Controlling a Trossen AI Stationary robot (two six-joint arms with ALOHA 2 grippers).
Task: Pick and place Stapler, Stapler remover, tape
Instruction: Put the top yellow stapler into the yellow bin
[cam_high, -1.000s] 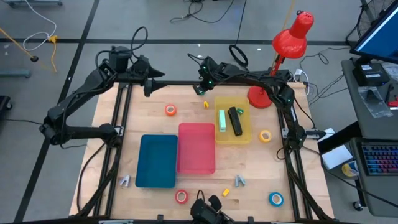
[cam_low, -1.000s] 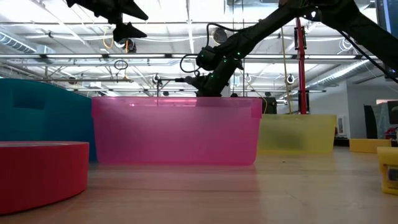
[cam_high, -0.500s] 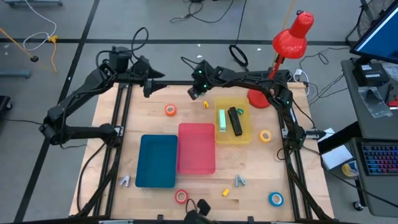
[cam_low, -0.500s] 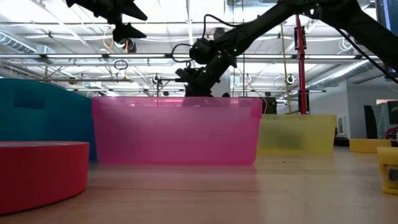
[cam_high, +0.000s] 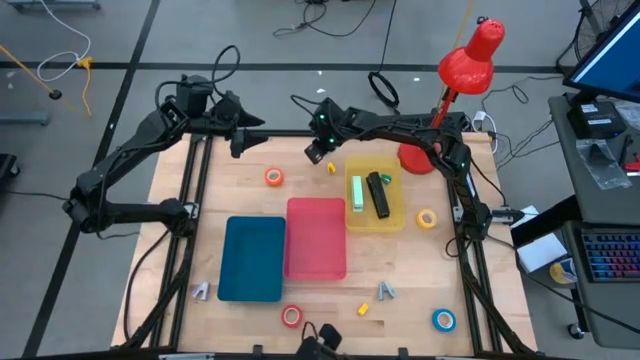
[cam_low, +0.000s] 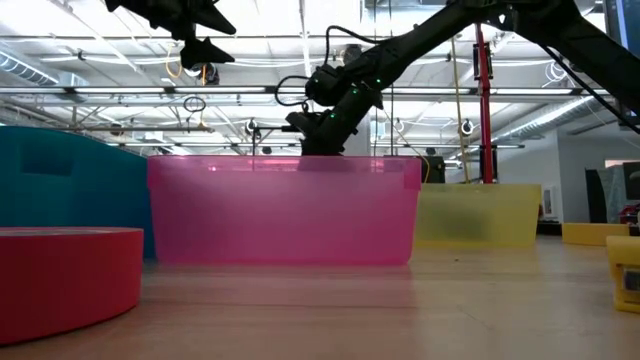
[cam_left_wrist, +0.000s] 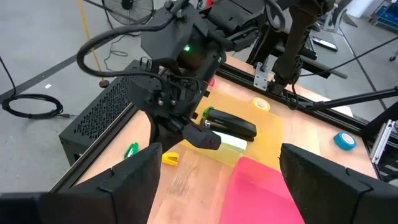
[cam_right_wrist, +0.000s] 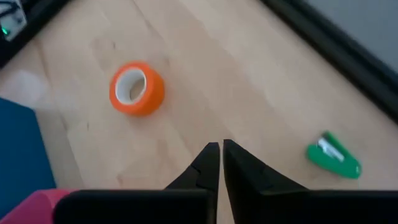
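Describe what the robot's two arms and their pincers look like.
Both arms are black jointed links with looping black cables. The right arm's wrist block carries a small green light, and the right pincer ends in two dark fingers tapering to points. The left pincer has two broad, flat black fingers.

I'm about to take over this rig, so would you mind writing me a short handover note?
Right gripper: nearly shut, empty, above the table's far edge near the orange tape and a green stapler remover.
Left gripper: open, empty, waiting at the far left.
Done: two staplers lie in the yellow bin.
Left: the yellow tape, blue tape and red-orange tape and the stapler removers lie on the table; the pink bin and blue bin look empty.
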